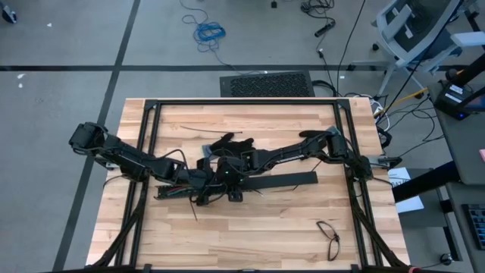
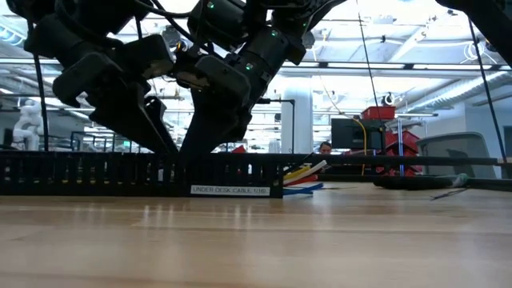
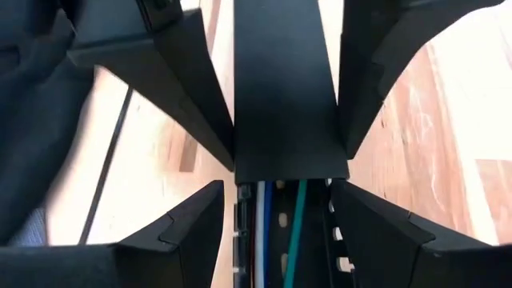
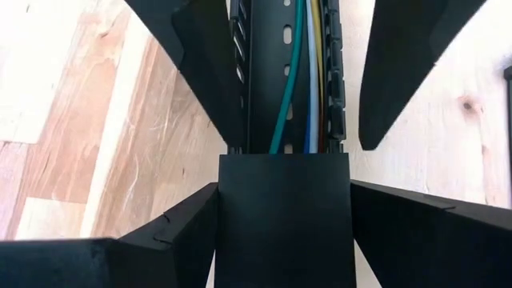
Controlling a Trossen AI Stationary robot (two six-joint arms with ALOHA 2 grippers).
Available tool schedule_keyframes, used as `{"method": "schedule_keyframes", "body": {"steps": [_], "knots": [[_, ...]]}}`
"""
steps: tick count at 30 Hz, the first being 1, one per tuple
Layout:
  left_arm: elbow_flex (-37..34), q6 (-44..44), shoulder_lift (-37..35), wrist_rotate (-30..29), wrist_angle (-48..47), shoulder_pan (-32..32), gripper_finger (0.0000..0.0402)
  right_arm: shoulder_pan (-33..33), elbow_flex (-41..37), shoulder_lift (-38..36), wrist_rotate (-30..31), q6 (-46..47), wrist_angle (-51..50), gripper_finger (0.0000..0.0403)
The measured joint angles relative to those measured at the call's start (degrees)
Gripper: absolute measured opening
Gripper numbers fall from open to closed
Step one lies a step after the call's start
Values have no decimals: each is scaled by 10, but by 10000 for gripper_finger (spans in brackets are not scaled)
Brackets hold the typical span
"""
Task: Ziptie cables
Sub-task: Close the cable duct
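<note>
A long black slotted bar [image 1: 288,180] lies across the middle of the table, carrying the cables [image 4: 290,88]: green, blue, white and yellow wires that run along its open channel. A flat black cover [image 4: 284,216] closes part of the channel. Cable ends [image 2: 304,174] stick out of one end of the bar. My left gripper [image 3: 278,196] and my right gripper [image 4: 285,192] face each other over the bar's middle. The left straddles the open channel and the right straddles the covered stretch. My left gripper has the bar's open channel between its two fingers, one finger on each slotted side wall [image 3: 330,210], just short of the cover's end. The fingers slant down from the table's left and lie across the bar, which rests on the table. My right gripper pinches the covered stretch of the bar by its two long edges [image 4: 346,200], right at the cover's end. Its fingers slant down from the table's right and lie across the bar, which stays flat on the wood.
A thin black strip [image 3: 108,172] lies on the wood beside the bar. A pair of dark-framed eyeglasses sits near the front right. A dark clump [image 1: 227,142] lies just behind the grippers. Black frame rails [image 1: 148,152] border the table.
</note>
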Motion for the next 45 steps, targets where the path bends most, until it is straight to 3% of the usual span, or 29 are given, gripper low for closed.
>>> {"method": "schedule_keyframes", "body": {"steps": [5,12,18,29,45], "knots": [[0,-11,-15,7,-30,0,231,0,0,0,0,0,-2,243],[8,-15,-91,-2,-142,-1,231,0,0,0,2,-2,-3,243],[8,-71,-143,2,-190,-13,231,-1,0,0,2,-2,-4,243],[-15,-117,-61,-13,-107,-54,231,-2,-1,0,3,-4,-1,243],[-14,-101,-32,-41,-58,-50,231,-2,-1,0,3,-14,1,243]]}}
